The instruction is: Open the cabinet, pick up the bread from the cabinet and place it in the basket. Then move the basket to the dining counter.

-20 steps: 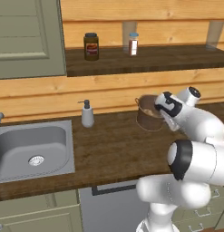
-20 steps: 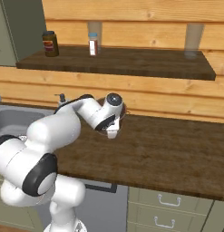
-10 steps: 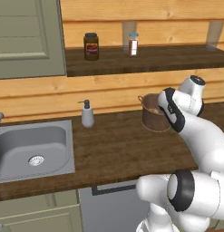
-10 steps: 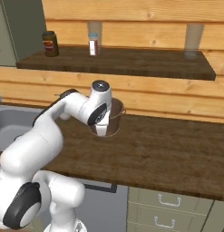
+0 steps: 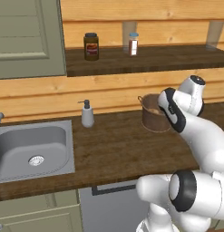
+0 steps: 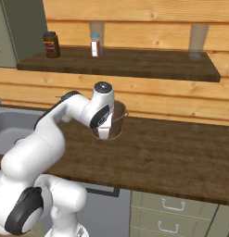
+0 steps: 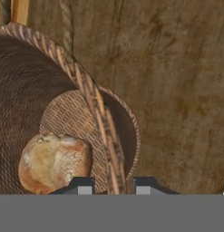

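Observation:
The round brown basket (image 5: 152, 119) (image 6: 119, 121) is held just over the dark worktop below the shelf. Inside it lies the tan bread (image 7: 54, 161), on the woven floor to the left of my fingertips. My gripper (image 7: 112, 186) is shut on a woven strip of the basket (image 7: 100, 115) that runs up between the two tips; whether that strip is rim or handle I cannot tell. From the right base view the hand (image 6: 104, 133) hangs at the basket's near side. The dining counter is out of view.
A steel sink (image 5: 31, 149) is set in the worktop (image 6: 171, 157) at the left, with a soap dispenser (image 5: 87, 114) to the right of it. The shelf above carries a dark jar (image 5: 91, 46) and a red-labelled shaker (image 5: 133, 44). A grey-green cabinet door (image 5: 27, 36) hangs upper left.
The arm has swung its upper links round and risen over the basket, with the hand staying at it. The basket has been lifted and brought nearer to me.

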